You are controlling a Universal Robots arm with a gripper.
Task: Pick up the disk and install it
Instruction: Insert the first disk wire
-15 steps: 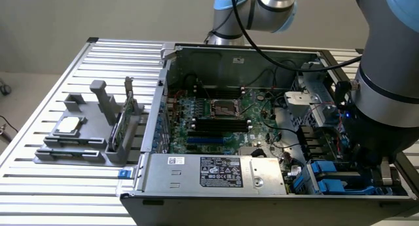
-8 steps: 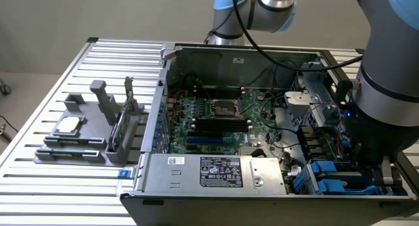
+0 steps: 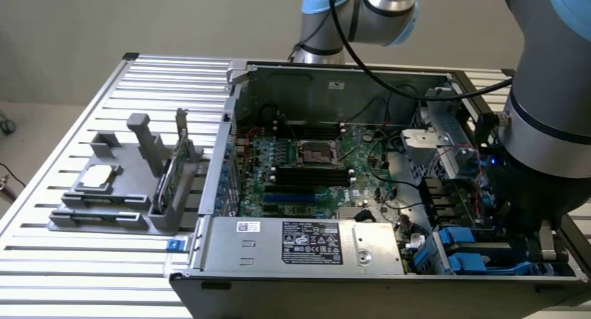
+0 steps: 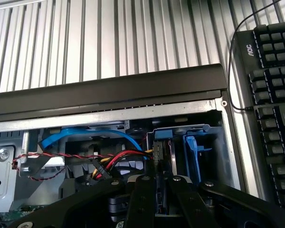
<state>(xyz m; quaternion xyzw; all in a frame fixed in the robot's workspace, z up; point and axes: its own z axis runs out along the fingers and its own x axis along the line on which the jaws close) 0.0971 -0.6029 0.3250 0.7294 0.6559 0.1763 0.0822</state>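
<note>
The tool (image 4: 156, 190) is down inside the open computer case (image 3: 323, 77), at its drive-bay corner, narrowly clenched on the disk (image 4: 162, 156), which stands on edge between its fingertips, with blue carrier rails (image 4: 192, 152) just beside it. Judging by this, pickup is done and the disk looks partly slid into the bay; whether it is fully seated I cannot tell. The slatted surface (image 4: 109, 38) lies beyond the case wall.

My black matt metal gripper (image 4: 162, 190) holds the disk (image 4: 162, 156), dark with blue glossy plastic rails. The computer case (image 3: 277, 73) is dull grey metal. The table (image 3: 111, 270) is ribbed, smooth aluminium. The keyboard (image 4: 275, 104) is matt black plastic.
</note>
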